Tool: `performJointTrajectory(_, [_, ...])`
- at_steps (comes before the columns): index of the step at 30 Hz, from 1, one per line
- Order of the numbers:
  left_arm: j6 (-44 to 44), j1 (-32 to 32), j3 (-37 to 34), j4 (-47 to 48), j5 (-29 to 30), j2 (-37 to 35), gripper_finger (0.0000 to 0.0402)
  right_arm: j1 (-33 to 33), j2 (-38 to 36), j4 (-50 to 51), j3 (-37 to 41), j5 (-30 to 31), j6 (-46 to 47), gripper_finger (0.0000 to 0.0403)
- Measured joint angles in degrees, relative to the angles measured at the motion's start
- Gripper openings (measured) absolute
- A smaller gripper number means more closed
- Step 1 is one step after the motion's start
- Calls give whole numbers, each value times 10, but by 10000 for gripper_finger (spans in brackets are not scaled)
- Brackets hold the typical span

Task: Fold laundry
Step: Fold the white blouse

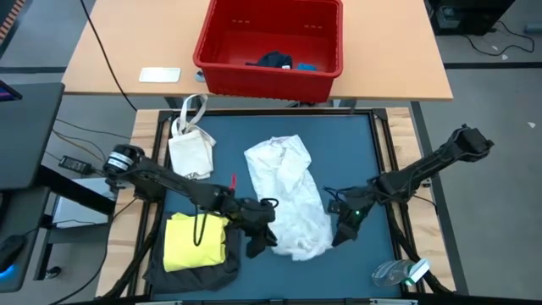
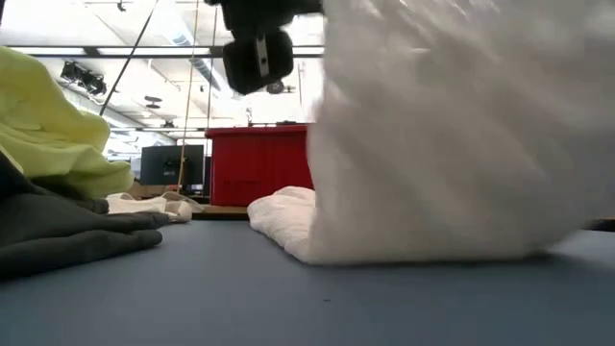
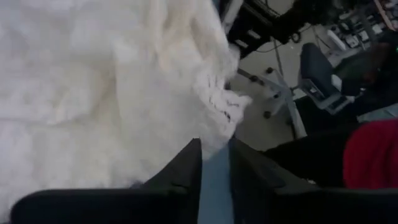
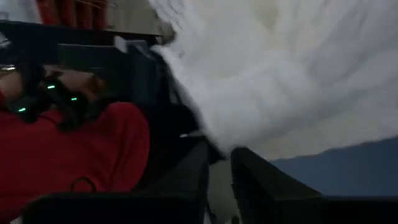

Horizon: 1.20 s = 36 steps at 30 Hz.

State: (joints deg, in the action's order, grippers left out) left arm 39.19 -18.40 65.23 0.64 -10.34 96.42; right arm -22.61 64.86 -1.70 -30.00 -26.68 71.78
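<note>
I see the white cloth crumpled mid-mat, ending short of the mat's near edge. It looks light, limp and thin, so I'd pinch its near corners. Left gripper and right gripper flank it, fingers narrowly parted, holding nothing.

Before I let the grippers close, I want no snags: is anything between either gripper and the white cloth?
Nothing visible. The left gripper and right gripper sit at opposite sides of the white cloth's near end. The yellow T-shirt lies off to the left, clear of both.
</note>
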Motion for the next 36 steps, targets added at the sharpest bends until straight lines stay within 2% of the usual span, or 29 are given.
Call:
performJointTrajectory(5, [2, 5, 0, 0, -38, 9, 118, -26, 7, 33, 0, -11, 30, 130])
performJointTrajectory(8, [2, 9, 0, -4, -70, 6, 123, -40, 6, 49, 0, -13, 64, 143])
performJointTrajectory(10, [-2, 15, 0, -3, -76, 5, 123, -41, 5, 67, 0, 11, 85, 144])
performJointTrajectory(13, [-14, 34, 0, 4, -63, 5, 123, -35, 6, 75, 0, 110, 104, 142])
performJointTrajectory(19, [-44, 119, 0, 60, 31, 5, 123, -23, 7, 149, 0, 387, 145, 142])
performJointTrajectory(22, [-62, 181, 0, 61, 37, 13, 123, -13, 28, 185, 0, 465, 156, 142])
performJointTrajectory(25, [-70, 233, 0, 66, 36, 45, 123, -4, 72, 195, 0, 459, 171, 140])
performJointTrajectory(29, [-60, 279, 0, 79, 7, 93, 123, -22, 121, 155, 0, 371, 181, 130])
performJointTrajectory(32, [-27, 295, 0, 107, -14, 126, 123, -71, 128, 64, -9, 312, 192, 122])
performJointTrajectory(36, [-12, 294, 2, 113, -19, 144, 123, -151, 130, 21, -74, 319, 196, 118])
